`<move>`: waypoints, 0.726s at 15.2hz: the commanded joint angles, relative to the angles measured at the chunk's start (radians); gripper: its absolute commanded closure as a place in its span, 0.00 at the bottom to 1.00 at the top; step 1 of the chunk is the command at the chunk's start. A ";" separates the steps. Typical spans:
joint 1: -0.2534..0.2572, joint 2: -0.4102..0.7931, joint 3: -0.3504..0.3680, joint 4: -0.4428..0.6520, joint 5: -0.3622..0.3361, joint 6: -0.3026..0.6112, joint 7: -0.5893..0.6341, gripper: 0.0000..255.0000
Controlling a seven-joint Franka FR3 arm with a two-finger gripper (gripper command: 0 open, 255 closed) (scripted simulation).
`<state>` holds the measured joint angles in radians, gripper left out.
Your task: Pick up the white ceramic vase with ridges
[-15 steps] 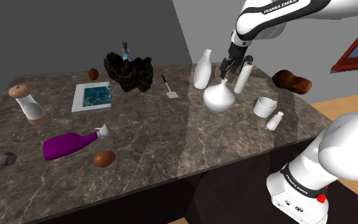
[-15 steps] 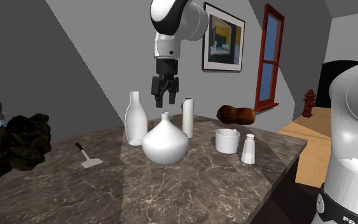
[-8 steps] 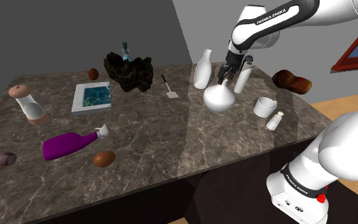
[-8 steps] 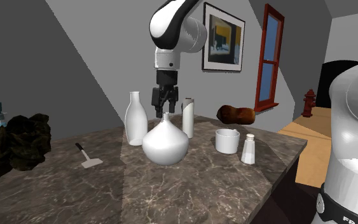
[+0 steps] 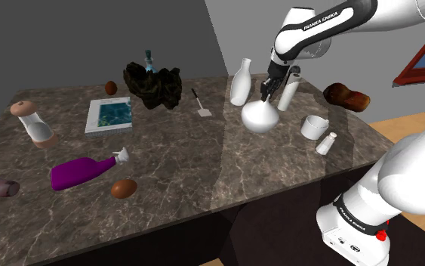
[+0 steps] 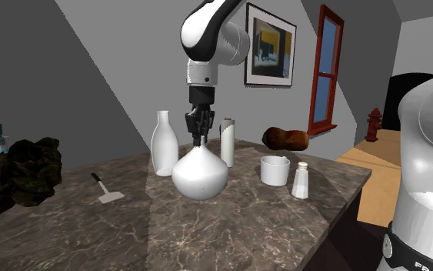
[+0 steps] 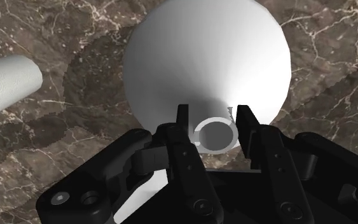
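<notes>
White vase [image 6: 200,175] stands upright. The gripper [image 6: 199,138] pinches its neck, the one part slim enough

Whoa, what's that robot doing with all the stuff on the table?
The white robot arm is reaching down over the dark marble table to grab the round white vase. Its black gripper is at the vase's thin neck, one finger on each side, pinching it. The vase is standing on the table, not lifted yet. A tall white bottle and a white mug stand close by.
</notes>
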<state>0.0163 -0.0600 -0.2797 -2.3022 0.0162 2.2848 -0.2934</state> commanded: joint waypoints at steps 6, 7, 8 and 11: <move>0.000 -0.023 0.001 0.016 -0.009 -0.039 0.008 1.00; 0.000 -0.030 0.002 0.023 -0.011 -0.053 0.010 1.00; -0.001 -0.037 0.002 0.030 -0.014 -0.066 0.012 1.00; -0.001 -0.056 0.004 0.053 -0.020 -0.107 0.017 1.00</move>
<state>0.0156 -0.1060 -0.2765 -2.2541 -0.0007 2.1904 -0.2790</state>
